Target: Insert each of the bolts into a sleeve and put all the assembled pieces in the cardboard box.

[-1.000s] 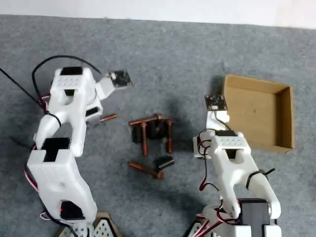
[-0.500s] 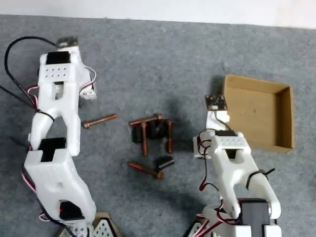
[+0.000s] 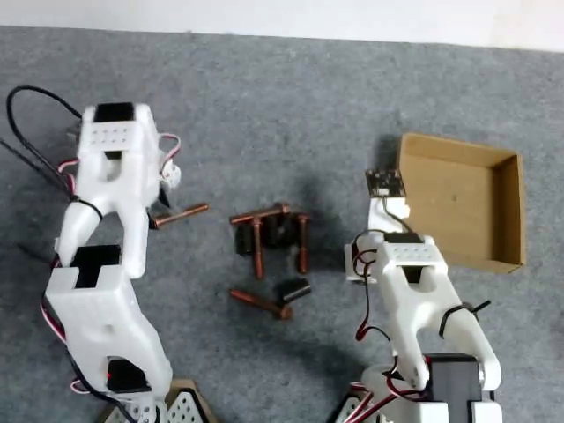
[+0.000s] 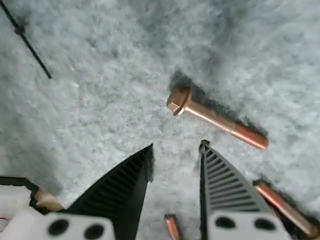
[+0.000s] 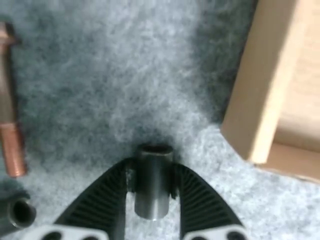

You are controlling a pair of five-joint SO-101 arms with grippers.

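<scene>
Copper bolts, five in all, are spread on the grey felt surface. A lone bolt lies beside the left arm, its long axis nearly crosswise and its hexagonal head toward that arm. Three clustered bolts lie at the centre, two pointing front to back and one crosswise. A fifth bolt lies nearer the arm bases. About three loose sleeves are seen among them. The left gripper is held apart and empty, just short of the lone bolt. The right gripper is clamped on a dark sleeve whose axis runs along the fingers, near the cardboard box. A pale wall is seen beyond.
</scene>
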